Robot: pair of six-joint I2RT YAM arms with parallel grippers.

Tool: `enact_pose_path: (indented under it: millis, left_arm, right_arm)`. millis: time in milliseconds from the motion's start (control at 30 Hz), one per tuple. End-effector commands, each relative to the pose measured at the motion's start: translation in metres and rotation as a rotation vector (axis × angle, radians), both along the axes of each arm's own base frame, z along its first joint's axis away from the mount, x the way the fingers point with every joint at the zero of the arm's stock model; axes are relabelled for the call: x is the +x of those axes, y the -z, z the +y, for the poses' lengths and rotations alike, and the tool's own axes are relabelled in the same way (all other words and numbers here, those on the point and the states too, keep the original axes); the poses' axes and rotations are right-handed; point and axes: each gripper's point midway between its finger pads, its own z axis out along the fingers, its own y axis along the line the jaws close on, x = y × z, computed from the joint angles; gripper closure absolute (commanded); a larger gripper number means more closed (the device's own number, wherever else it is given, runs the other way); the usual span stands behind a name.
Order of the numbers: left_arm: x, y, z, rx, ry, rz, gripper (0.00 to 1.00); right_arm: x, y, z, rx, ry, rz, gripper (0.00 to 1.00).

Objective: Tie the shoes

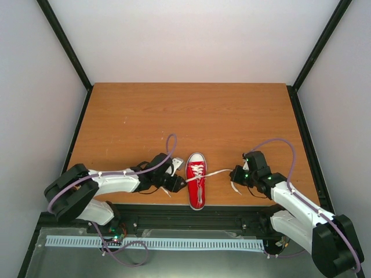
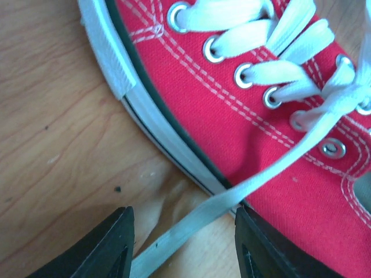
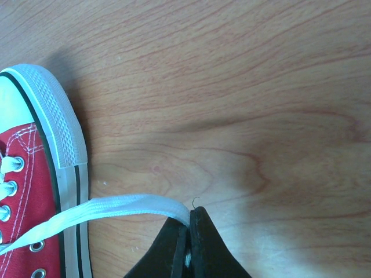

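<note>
On table (image 1: 174, 110) — one sneaker (image 1: 196, 184), one lace (image 1: 217, 172)

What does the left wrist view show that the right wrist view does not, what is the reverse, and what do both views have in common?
Only the left wrist view: the left gripper, fingers apart, with the left lace strand running between them, and the crossed lacing.

Only the right wrist view: the right gripper, shut on the end of the right lace strand, and the white toe cap.

Both: the red sneaker, its metal eyelets and the wooden table.
</note>
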Motion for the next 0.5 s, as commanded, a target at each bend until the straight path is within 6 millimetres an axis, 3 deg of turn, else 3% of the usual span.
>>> enact_pose_path:
  millis: [0, 133, 367, 467]
  left_arm:
    - [0.008, -0.004, -0.016, -0.022, 0.052, -0.048, 0.50]
    - [0.008, 0.001, -0.019, -0.021, 0.071, -0.054, 0.53]
    - [0.004, 0.004, -0.015, -0.013, 0.050, -0.039, 0.88]
    - [0.008, -0.008, -0.014, -0.040, 0.025, -0.066, 0.94]
  right_arm:
    - [0.008, -0.010, 0.002, 0.007, -0.007, -0.041, 0.97]
    - [0.007, -0.009, 0.001, 0.005, -0.007, -0.038, 0.97]
    - [0.007, -0.009, 0.000, -0.001, -0.006, -0.042, 0.97]
    - [0.006, -0.009, -0.001, -0.005, -0.006, -0.040, 0.97]
